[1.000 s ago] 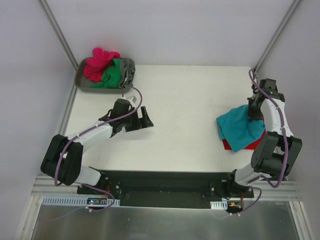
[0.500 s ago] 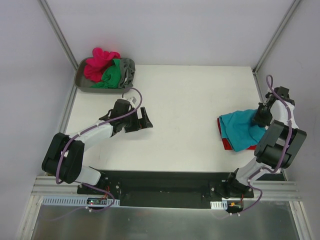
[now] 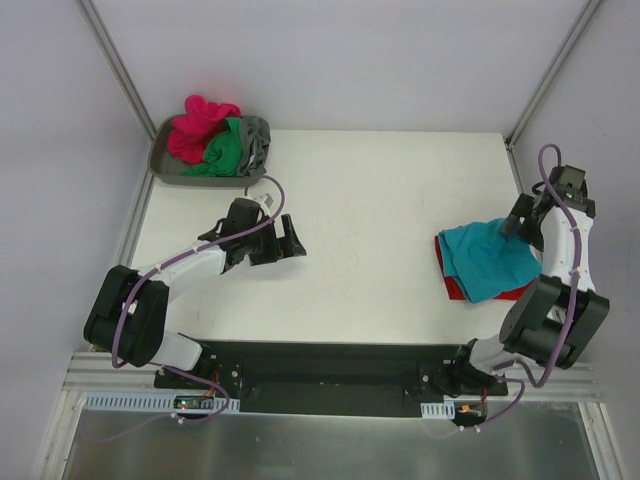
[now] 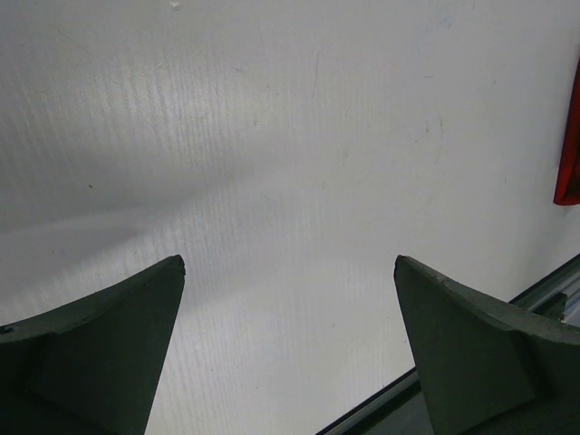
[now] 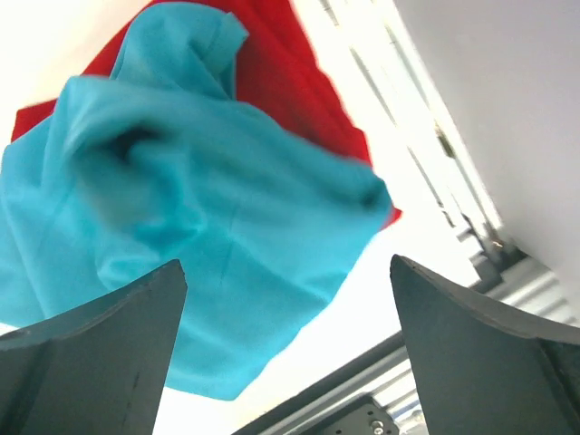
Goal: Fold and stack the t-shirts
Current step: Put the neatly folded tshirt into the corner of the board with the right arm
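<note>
A teal t-shirt [image 3: 487, 258] lies rumpled on top of a red t-shirt [image 3: 455, 291] at the right of the table. In the right wrist view the teal t-shirt [image 5: 181, 208] fills the middle and the red t-shirt [image 5: 299, 91] shows behind it. My right gripper [image 3: 518, 224] hangs just above the teal shirt's far right edge, and in its own view the right gripper [image 5: 288, 261] is open and holds nothing. My left gripper [image 3: 290, 240] rests low over bare table left of centre; from its wrist, the left gripper [image 4: 290, 263] is open and empty.
A grey tray [image 3: 163, 166] at the back left holds crumpled magenta [image 3: 196, 124], green [image 3: 226, 150] and grey [image 3: 256, 140] shirts. The table's near edge rail [image 4: 544, 294] runs well in front of the left gripper. A red shirt edge [image 4: 571, 145] shows far right in the left wrist view.
My right gripper has opened and let go of the teal shirt, then drawn back toward the right edge. The shirt has settled lower and flatter on the red one. The left arm is still.
</note>
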Robot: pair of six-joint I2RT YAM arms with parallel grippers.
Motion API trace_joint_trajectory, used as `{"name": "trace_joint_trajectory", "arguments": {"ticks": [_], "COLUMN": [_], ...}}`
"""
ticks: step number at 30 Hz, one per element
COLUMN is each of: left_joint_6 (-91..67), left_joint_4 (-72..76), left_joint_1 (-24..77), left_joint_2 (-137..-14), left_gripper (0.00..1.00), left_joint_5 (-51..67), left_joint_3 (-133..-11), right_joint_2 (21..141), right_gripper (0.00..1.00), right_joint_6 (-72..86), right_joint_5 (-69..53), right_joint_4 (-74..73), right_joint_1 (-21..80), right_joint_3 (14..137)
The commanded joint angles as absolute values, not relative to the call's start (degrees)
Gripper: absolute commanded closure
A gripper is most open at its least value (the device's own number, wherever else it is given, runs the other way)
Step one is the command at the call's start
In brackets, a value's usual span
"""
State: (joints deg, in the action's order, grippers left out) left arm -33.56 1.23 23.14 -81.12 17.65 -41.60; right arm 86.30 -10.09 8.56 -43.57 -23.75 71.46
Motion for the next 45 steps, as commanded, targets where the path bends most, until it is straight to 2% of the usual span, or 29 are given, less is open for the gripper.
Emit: {"name": "trace_joint_trajectory", "arguments": {"ticks": [1,4,7,10,12,20,28,32,40,45], "left_joint_6": [-33.0,-33.0,-33.1,-33.3,-33.5,-33.8,-33.3,-33.3,-33.5,-34.0], "left_joint_4": [1.4,1.4,1.4,1.4,1.4,1.4,1.4,1.1,-1.3,-6.8], "left_joint_1": [22.7,22.7,22.7,22.7,22.7,22.8,22.8,22.8,22.8,22.7], "left_joint_2": [-79.5,-79.1,-79.1,-79.5,-79.5,-79.2,-79.3,-78.8,-72.3,-65.0], "left_gripper": [0.01,0.01,0.01,0.01,0.01,0.01,0.01,0.01,0.01,0.01], "left_joint_5": [18.6,18.9,19.0,19.4,19.9,19.3,18.4,18.5,16.2,8.6], "left_joint_3": [-42.6,-42.6,-42.5,-42.7,-42.6,-42.3,-42.5,-42.5,-41.3,-40.9], "right_joint_2": [77.5,73.9,71.7,74.7,78.6,97.7,103.4,98.9,81.4,65.8], "right_gripper": [0.04,0.04,0.04,0.04,0.04,0.04,0.04,0.04,0.04,0.04], "right_joint_6": [-6.3,-5.0,-6.3,-6.9,-7.5,-7.5,-6.5,-5.9,-4.1,-0.4], "right_joint_5": [19.5,17.2,6.0,-7.3,-12.0,-8.4,-11.6,-11.8,-8.3,-18.4], "right_joint_4": [-48.7,-48.1,-41.0,-34.3,-28.6,-22.2,-20.8,-21.2,-30.3,-28.8], "right_joint_1": [-22.0,-21.0,-21.0,-21.0,-21.1,-21.6,-22.0,-22.0,-21.9,-19.5], "right_joint_3": [74.3,72.5,67.3,64.8,64.6,71.5,72.5,71.3,70.8,60.9]}}
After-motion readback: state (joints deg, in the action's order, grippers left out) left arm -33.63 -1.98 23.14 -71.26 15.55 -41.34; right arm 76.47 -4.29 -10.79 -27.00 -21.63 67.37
